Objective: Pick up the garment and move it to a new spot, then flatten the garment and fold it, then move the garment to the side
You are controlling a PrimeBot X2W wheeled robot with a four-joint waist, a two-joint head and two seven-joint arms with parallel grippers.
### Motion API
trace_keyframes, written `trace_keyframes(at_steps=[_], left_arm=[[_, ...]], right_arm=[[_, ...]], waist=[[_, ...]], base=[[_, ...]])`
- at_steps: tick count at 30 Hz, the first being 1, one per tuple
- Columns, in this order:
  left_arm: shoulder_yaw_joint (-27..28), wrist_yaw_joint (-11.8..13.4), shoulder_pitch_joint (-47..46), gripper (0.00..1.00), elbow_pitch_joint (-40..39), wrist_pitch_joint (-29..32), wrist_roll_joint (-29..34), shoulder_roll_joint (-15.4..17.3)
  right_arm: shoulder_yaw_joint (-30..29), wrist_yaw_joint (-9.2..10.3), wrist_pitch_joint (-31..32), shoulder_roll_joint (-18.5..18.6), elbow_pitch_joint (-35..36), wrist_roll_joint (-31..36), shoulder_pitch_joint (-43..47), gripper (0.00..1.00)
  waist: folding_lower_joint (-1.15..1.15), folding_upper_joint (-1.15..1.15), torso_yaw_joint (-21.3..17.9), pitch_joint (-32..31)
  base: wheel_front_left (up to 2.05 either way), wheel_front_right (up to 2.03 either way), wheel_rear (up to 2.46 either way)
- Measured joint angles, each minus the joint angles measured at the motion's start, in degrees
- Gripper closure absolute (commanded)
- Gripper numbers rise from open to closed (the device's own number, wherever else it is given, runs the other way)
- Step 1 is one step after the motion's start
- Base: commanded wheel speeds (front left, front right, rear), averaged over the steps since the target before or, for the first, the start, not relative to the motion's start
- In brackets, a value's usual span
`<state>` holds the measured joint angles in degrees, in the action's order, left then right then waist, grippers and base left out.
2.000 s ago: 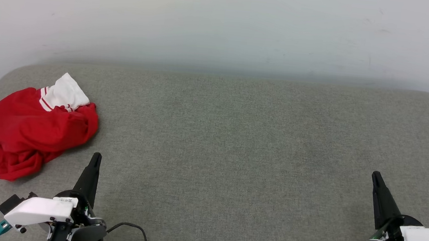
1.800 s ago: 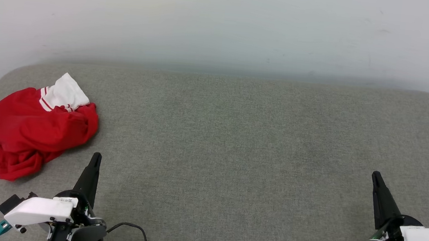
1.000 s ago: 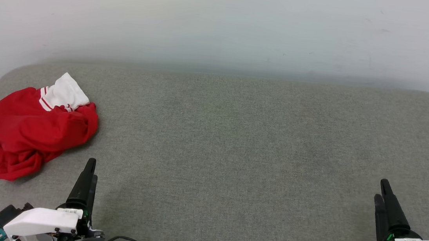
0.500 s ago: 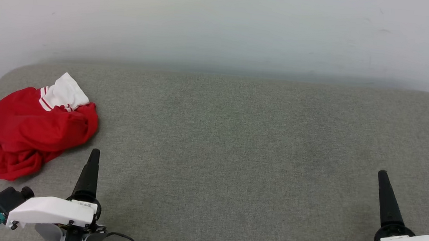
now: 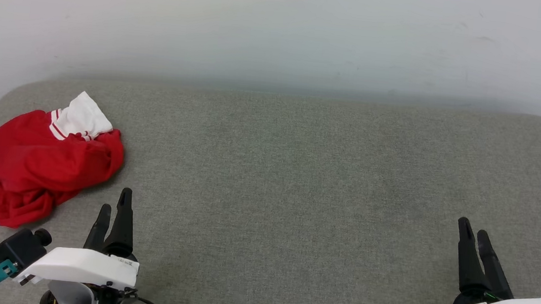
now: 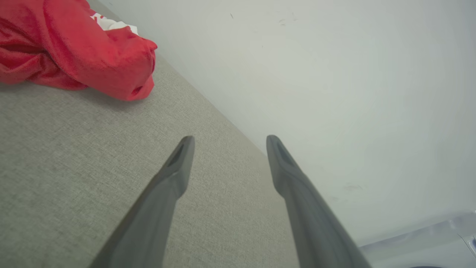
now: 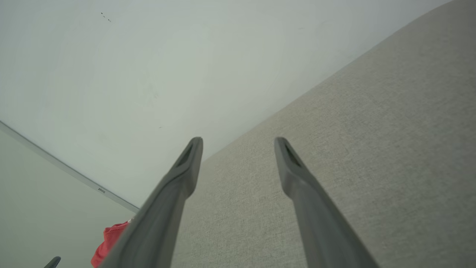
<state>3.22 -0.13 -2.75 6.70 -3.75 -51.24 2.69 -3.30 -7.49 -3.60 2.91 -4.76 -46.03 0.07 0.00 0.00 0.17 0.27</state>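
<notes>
garment (image 5: 36,164) crumpled far-left on surface (image 5: 298,174). L gripper (image 5: 115,200) near it, R gripper (image 5: 472,227) well apart; both released, empty.

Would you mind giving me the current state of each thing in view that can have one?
garment: crumpled in a heap at the left end of the grey padded surface, unfolded, not held.
left gripper: open, empty, beside the garment without touching it.
right gripper: open, empty, over the surface's right end, far from the garment.
</notes>
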Motion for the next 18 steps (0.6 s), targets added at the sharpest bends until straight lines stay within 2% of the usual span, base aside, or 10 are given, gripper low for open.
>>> trace_keyframes(at_steps=[18], left_arm=[[-2.03, 1.93, 0.56, 0.00, -1.88, -3.10, 15.79, 0.03]], right_arm=[[0.58, 0.00, -3.23, 0.00, 1.29, 14.86, 1.17, 0.00]], waist=[[0.00, 0.00, 0.17, -0.04]], base=[[0.00, 0.00, 0.00]])
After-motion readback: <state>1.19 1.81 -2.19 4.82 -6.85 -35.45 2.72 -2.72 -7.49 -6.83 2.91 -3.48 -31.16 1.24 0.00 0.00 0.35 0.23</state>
